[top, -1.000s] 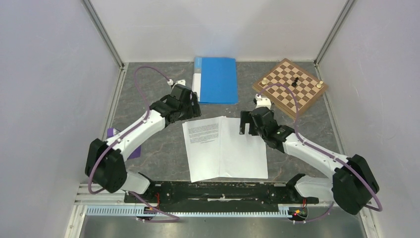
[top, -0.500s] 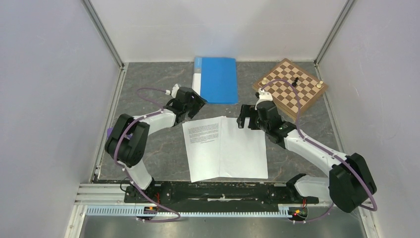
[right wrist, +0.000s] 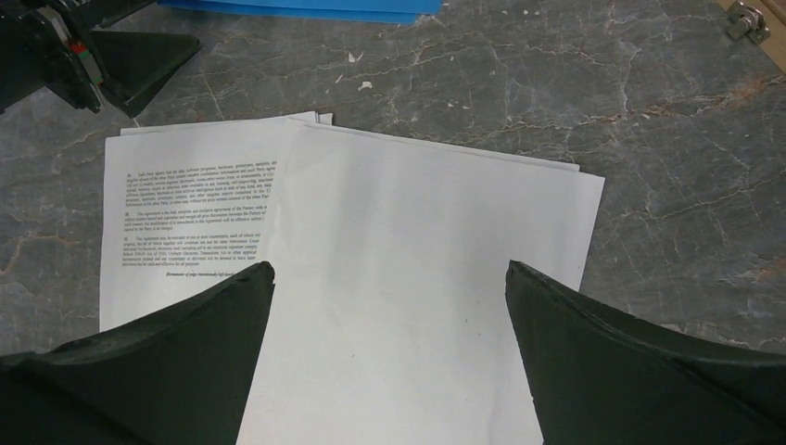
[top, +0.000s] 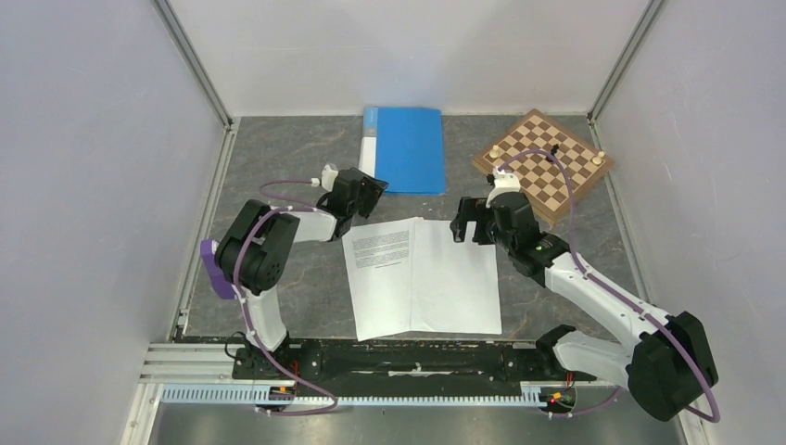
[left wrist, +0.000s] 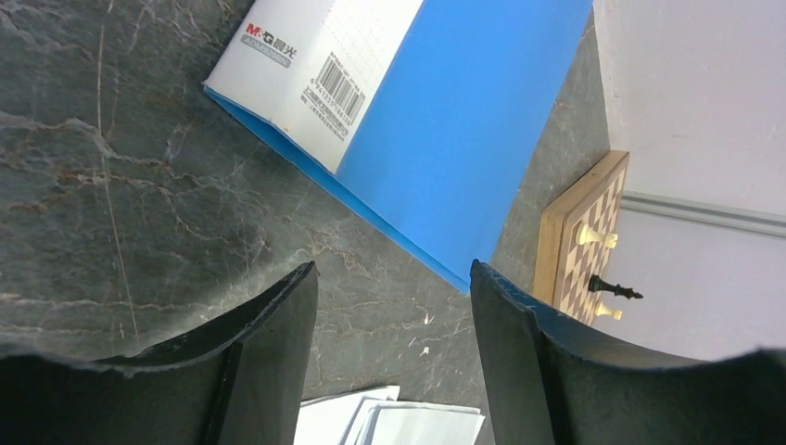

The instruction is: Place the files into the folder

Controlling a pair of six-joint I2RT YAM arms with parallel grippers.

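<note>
Files [top: 422,278] fanned out mid-table [top: 315,292], folder [top: 408,150] shut and flat at the far edge.
Folder sits apart from the files, chessboard [top: 547,165] to its right. Left gripper [left wrist: 394,269]: jaws apart, holding nothing, over bare table near the folder's corner. Right gripper [right wrist: 389,269]: wide open, holding nothing, above the files' far edge.
</note>
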